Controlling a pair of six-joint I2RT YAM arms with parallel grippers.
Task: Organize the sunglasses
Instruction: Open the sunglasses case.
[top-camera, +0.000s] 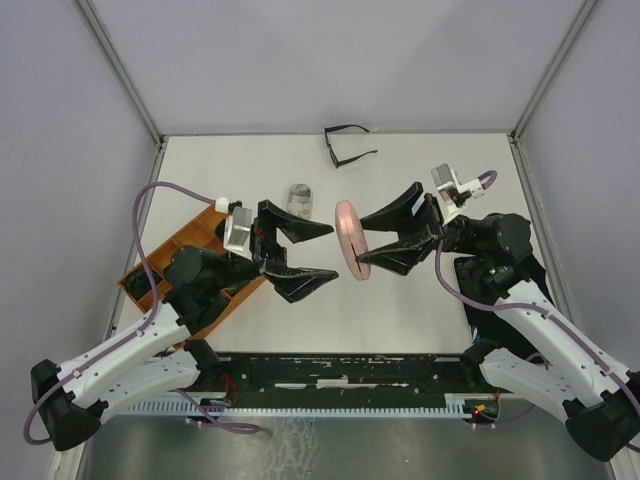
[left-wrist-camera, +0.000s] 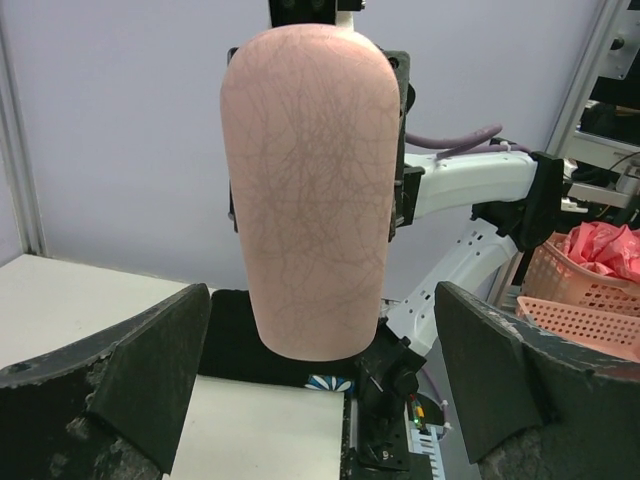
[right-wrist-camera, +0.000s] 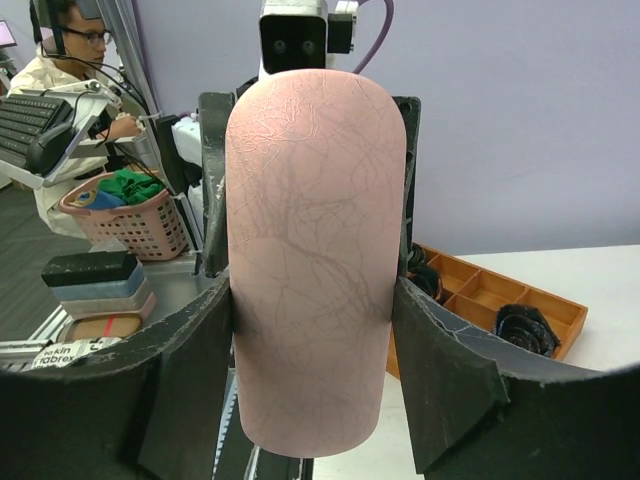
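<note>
Pinching a rounded, crackle-veined pink case (top-camera: 351, 241) is the right gripper (top-camera: 362, 243); left gripper (top-camera: 333, 253) gapes wide

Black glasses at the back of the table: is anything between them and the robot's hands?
Nothing on the table blocks the black glasses. The left gripper is open and empty; a small grey object lies just beside its straight line to them. The right gripper is shut on a pink case, so it isn't free.
</note>
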